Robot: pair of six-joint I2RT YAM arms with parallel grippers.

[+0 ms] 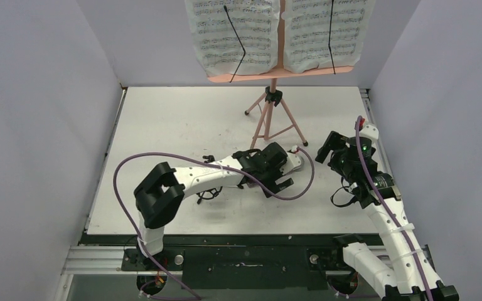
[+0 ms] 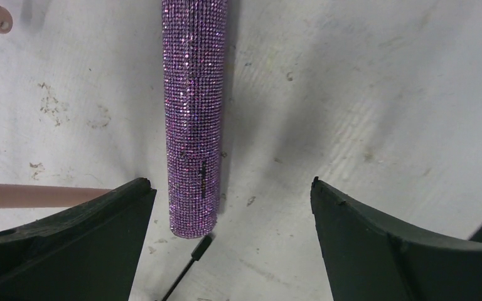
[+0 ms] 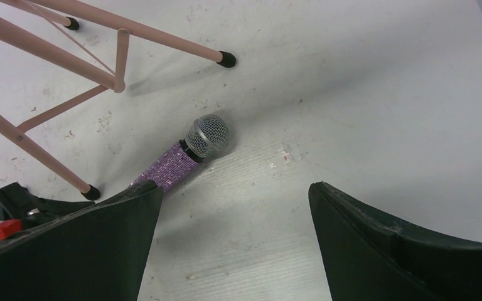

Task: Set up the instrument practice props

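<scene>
The pink music stand [image 1: 275, 76] stands upright at the back on its tripod legs [image 1: 280, 122], with two white sheet-music pages [image 1: 233, 34] on it. The purple glitter microphone [image 2: 194, 113] lies flat on the table. Its silver head [image 3: 208, 136] points towards the right arm. My left gripper [image 2: 229, 185] is open and low over the handle's butt end, which lies between the fingers, nearer the left one. My right gripper [image 3: 235, 187] is open and empty above bare table, just right of the head. A thin black rod [image 2: 185, 273] lies by the butt end. The shock-mount tripod is not clearly seen.
A pink stand leg [image 2: 37, 195] runs beside my left finger, and black-tipped stand feet [image 3: 226, 59] stand just behind the microphone. Some black wiry thing [image 1: 206, 193] lies under the left forearm. Grey walls close in the table [image 1: 163, 125] at the back and on both sides.
</scene>
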